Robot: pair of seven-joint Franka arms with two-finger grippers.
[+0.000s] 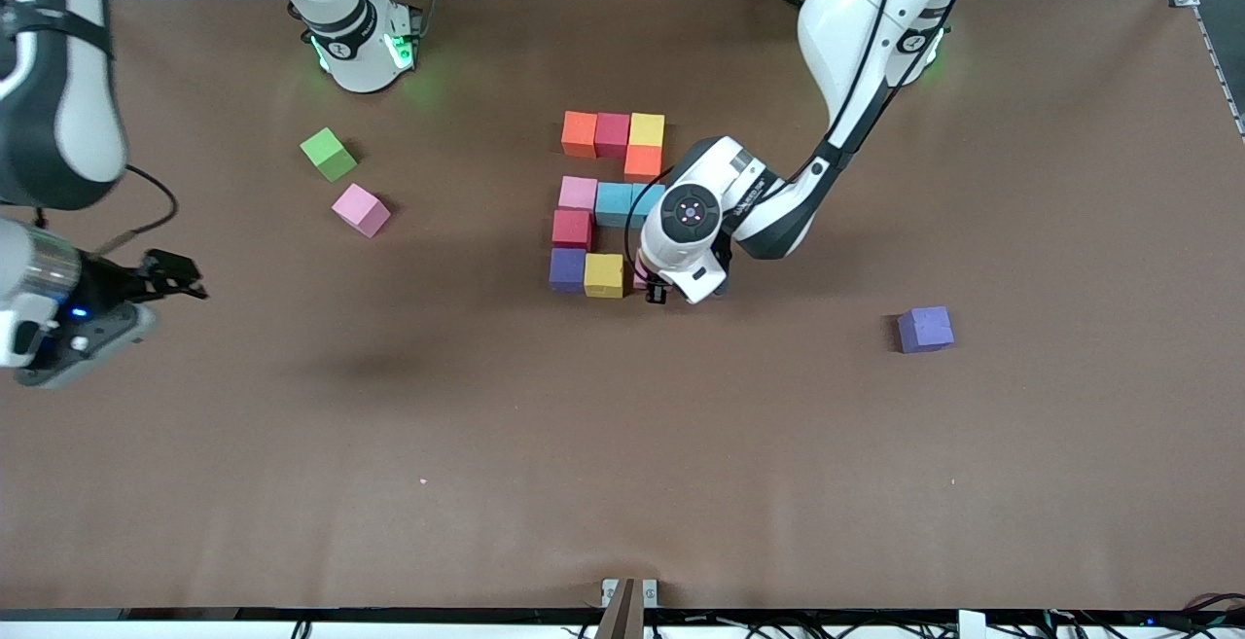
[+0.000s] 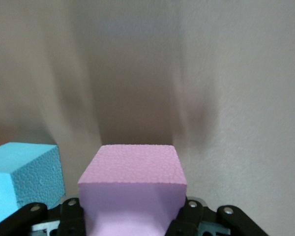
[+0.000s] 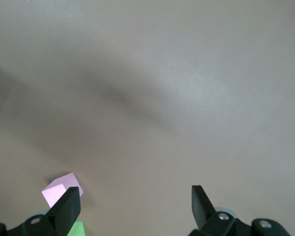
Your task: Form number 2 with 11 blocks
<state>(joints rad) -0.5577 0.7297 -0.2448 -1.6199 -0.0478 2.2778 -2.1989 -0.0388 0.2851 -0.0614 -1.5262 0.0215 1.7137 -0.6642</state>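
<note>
Left gripper (image 1: 658, 291), just right of the frame's centre in the front view, is closed on a pink cube (image 2: 132, 189); the left wrist view shows that cube clamped between the jaws with a blue cube (image 2: 24, 179) close beside it. In the front view the held cube is almost wholly hidden under the wrist, just beside the yellow cube (image 1: 603, 275) of the bottom row.

Right gripper (image 1: 173, 277), at the left edge of the frame, hangs with its jaws spread wide and nothing between them; that arm is moving.

From the lowest row upward, the number 2 (image 1: 605, 201) is laid out at the centre of the frame as follows: a purple cube (image 1: 567, 269) and the yellow cube, a red cube (image 1: 572, 229) above the purple one, then a pink (image 1: 578, 194) and two blue cubes, an orange cube (image 1: 642, 163), and a top row of orange, red and yellow.

Three cubes lie apart: a purple one (image 1: 925, 329) at right of centre, a pink one (image 1: 361, 209) and a green one (image 1: 328, 154) at upper left.

The step in hand is judged to be the setting of the last cube at the end of the bottom row. The next move calls for the cube to be lowered flush against the yellow one, square with the row, and the jaws to be opened without neighbours being nudged.
</note>
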